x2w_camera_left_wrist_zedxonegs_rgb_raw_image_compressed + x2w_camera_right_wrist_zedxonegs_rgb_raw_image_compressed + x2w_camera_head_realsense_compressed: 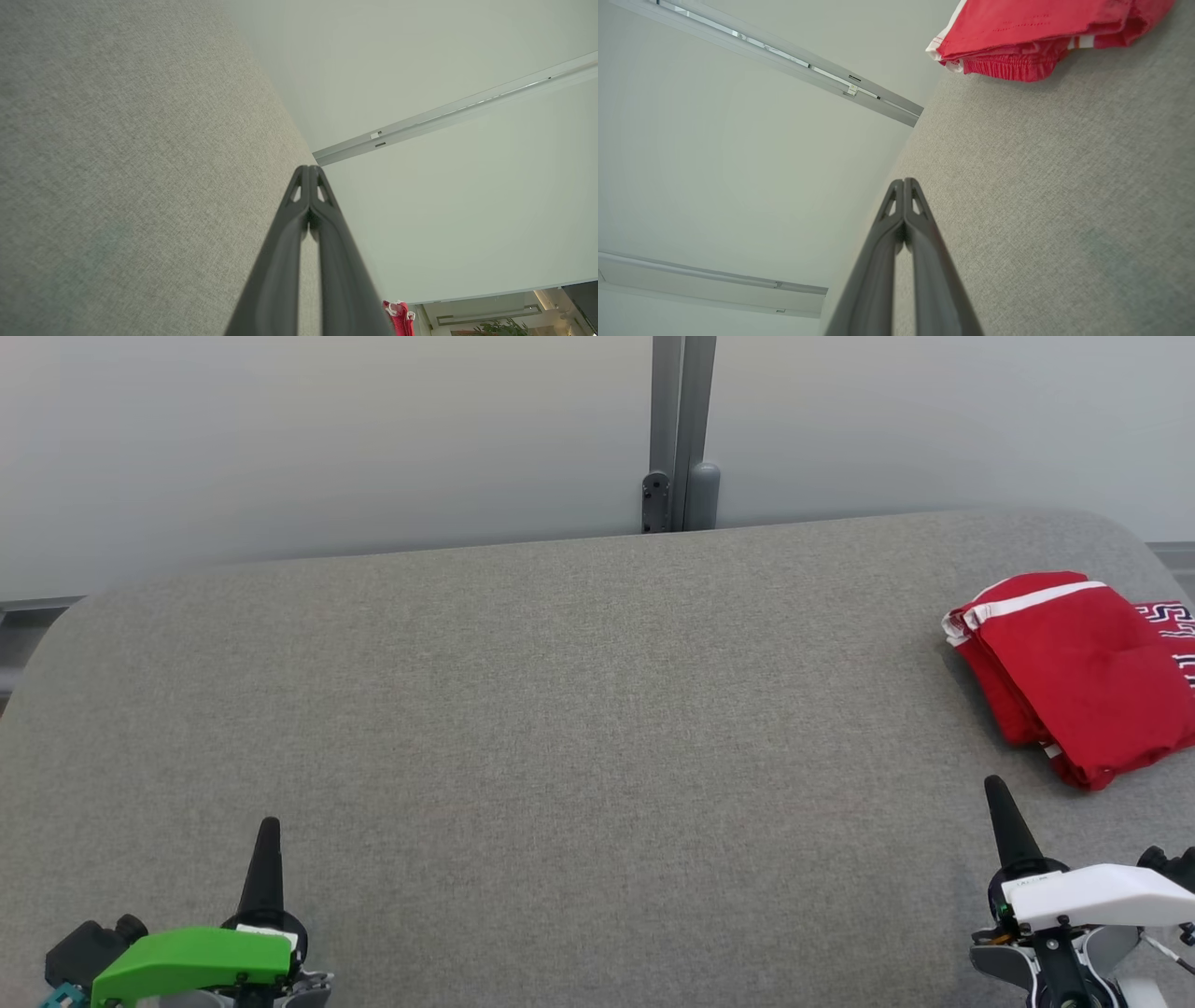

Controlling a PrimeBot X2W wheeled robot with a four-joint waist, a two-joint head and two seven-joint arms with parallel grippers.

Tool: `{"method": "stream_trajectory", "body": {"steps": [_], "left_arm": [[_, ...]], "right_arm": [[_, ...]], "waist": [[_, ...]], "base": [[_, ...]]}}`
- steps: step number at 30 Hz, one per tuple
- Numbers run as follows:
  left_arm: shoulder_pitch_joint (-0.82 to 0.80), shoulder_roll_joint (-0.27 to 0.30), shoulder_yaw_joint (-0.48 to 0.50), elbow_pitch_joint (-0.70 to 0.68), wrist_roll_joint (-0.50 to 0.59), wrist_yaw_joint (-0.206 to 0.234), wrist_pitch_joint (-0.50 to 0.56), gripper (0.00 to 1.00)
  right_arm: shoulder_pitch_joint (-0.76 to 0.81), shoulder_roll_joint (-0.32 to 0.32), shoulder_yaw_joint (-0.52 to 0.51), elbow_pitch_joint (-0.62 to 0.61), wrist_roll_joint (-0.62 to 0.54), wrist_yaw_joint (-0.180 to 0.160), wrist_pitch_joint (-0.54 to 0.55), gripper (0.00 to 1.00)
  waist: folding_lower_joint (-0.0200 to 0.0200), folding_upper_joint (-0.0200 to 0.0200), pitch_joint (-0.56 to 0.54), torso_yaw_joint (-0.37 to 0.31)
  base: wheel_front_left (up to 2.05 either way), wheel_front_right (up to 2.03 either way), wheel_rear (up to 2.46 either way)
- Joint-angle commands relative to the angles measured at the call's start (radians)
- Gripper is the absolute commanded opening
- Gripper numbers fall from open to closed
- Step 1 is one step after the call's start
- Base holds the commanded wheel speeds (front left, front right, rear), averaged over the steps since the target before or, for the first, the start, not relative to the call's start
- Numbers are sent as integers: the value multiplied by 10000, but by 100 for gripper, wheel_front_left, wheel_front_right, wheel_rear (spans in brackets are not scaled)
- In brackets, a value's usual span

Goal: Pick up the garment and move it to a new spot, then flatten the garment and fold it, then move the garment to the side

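Red folded cloth garment with white trim (1074,677): neat stack at far right corner of the grey fabric-covered bench (560,709). Judged folded and set aside, so little or nothing is left. Left claw (268,831), bench's near left: pinched together, empty. Right claw (997,793), bench's near right, close to the garment: likewise. Grey metal post (681,429) behind bench's far edge; no obstacle.
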Motion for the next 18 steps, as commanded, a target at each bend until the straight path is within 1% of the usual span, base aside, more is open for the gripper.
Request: {"method": "stream_trajectory", "body": {"steps": [1,18], "left_arm": [[-290,55,67,-109,-321,-55,54,0],[-520,64,230,-114,-1731,-84,448,0]], "right_arm": [[-230,-43,2,-23,313,7,78,0],[-478,-38,10,140,1985,6,466,0]], "waist": [[0,-1,6,-6],[0,-1,66,-67]], "base": [[0,0,0],[0,0,0]]}}
